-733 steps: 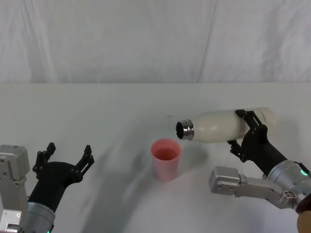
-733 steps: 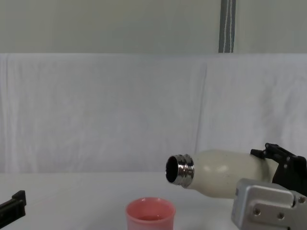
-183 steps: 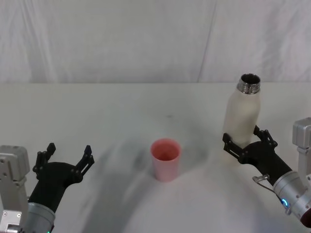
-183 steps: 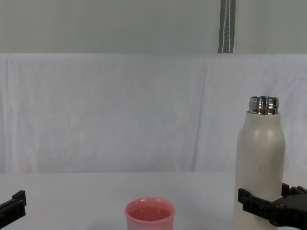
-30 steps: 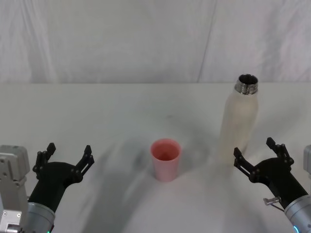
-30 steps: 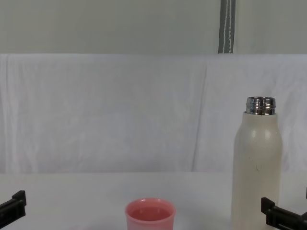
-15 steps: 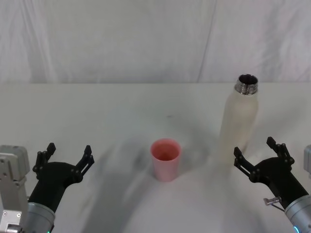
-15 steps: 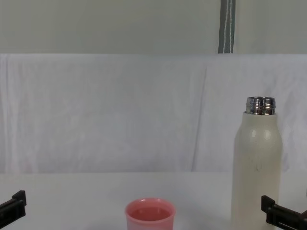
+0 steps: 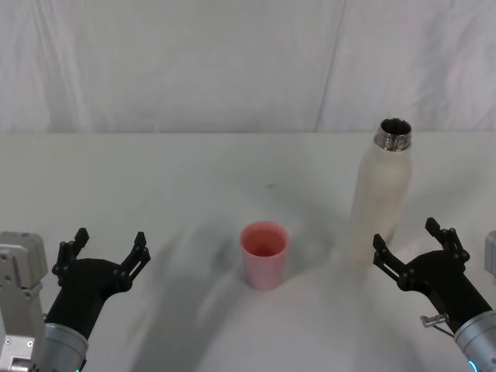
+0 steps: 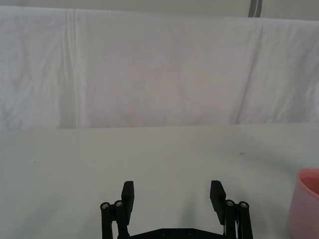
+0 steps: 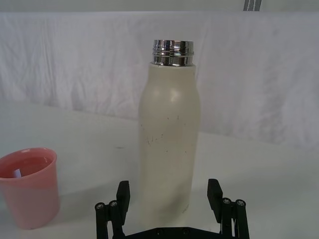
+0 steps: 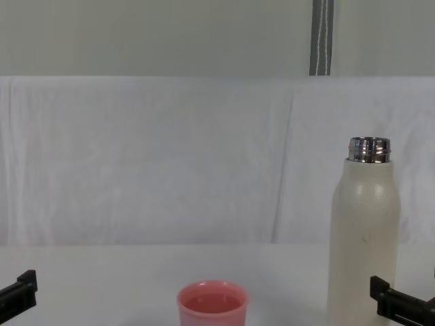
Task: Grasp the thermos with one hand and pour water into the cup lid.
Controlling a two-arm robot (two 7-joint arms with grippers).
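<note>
The cream-white thermos (image 9: pixel 381 190) (image 11: pixel 169 139) (image 12: pixel 363 238) stands upright and uncapped on the white table, right of centre. My right gripper (image 9: pixel 413 242) (image 11: pixel 169 196) is open just in front of it, nearer me, touching nothing. The pink cup lid (image 9: pixel 264 253) (image 11: pixel 28 185) (image 12: pixel 213 305) stands upright at the middle of the table, left of the thermos. My left gripper (image 9: pixel 107 246) (image 10: pixel 173 194) rests open at the near left, well apart from the cup lid (image 10: pixel 305 206).
A white cloth hangs as a backdrop (image 9: pixel 232 62) behind the table. There is free room between the cup lid and each gripper.
Nothing has moved in the last second. Much earlier my right gripper held the thermos tipped over the cup lid, then stood it upright, let go and drew back.
</note>
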